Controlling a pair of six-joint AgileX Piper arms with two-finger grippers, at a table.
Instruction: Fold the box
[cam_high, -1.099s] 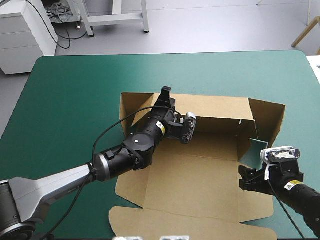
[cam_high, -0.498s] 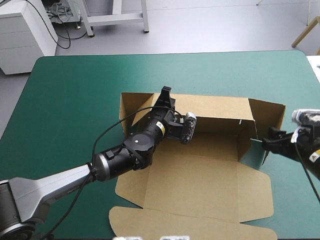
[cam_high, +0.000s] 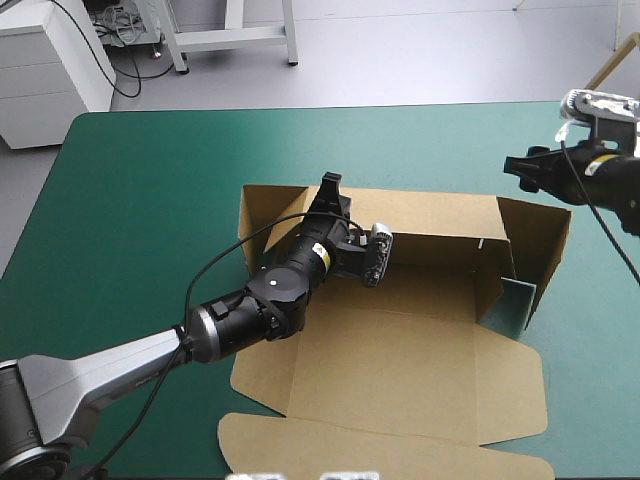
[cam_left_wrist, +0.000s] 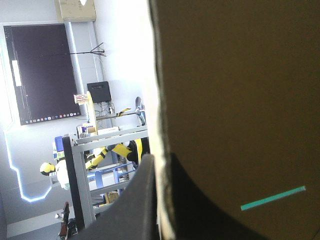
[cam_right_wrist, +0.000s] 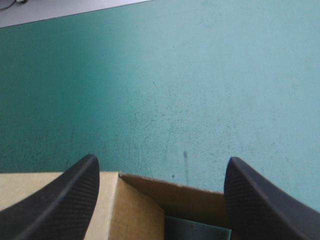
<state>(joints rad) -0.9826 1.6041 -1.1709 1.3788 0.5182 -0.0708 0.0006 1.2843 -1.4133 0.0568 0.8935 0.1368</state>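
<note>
The brown box (cam_high: 400, 350) lies partly formed in the middle of the teal-green table, with its far wall (cam_high: 430, 215) and right wall (cam_high: 545, 235) raised. My left gripper (cam_high: 331, 190) is shut on the top edge of the far wall near its left end. In the left wrist view the board (cam_left_wrist: 235, 100) stands between the black fingers (cam_left_wrist: 137, 205) of that gripper (cam_left_wrist: 160, 200). My right gripper (cam_high: 518, 165) hovers open above the box's far right corner. In its own view that gripper (cam_right_wrist: 161, 159) has the box corner (cam_right_wrist: 150, 200) beneath it.
The box's lid flap (cam_high: 380, 450) lies flat toward the table's near edge. Teal-green cover (cam_high: 150, 200) stretches to the left of and beyond the box. The table's right edge (cam_high: 628, 140) is close to my right arm.
My right gripper has risen from the box's near right flap and travelled to the far side, ending above the far right corner. The left arm and the box have stayed put.
</note>
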